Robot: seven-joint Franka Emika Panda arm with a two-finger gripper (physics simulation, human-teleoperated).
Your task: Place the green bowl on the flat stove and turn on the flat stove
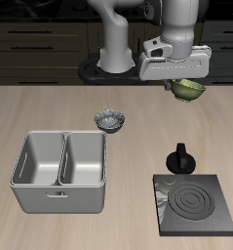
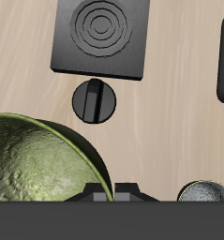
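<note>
I have the green bowl [image 1: 188,90] up off the surface [image 1: 50,107], hanging under the gripper [image 1: 176,78] at the back of the table, close to the robot's base. In the wrist view the gripper [image 2: 112,190] sits right against the wavy rim of the green bowl [image 2: 38,164], so I judge it is clamped on that rim, though the fingertips themselves are mostly hidden. What matters now is where the flat stove [image 1: 196,204] lies from here: it is well apart from the bowl, toward the table's front edge, almost straight forward of the gripper. Its black knob [image 1: 180,158] sits on the edge facing the robot, so it comes between the bowl and the burner rings; the wrist view shows the same line, black knob [image 2: 94,100] first, then the flat stove [image 2: 101,37] beyond. I judge I must carry the bowl forward over the knob, staying high enough to clear it. The grey-white bowl [image 1: 111,120] and the metal basin [image 1: 61,171] lie off to the side, out of that path.
</note>
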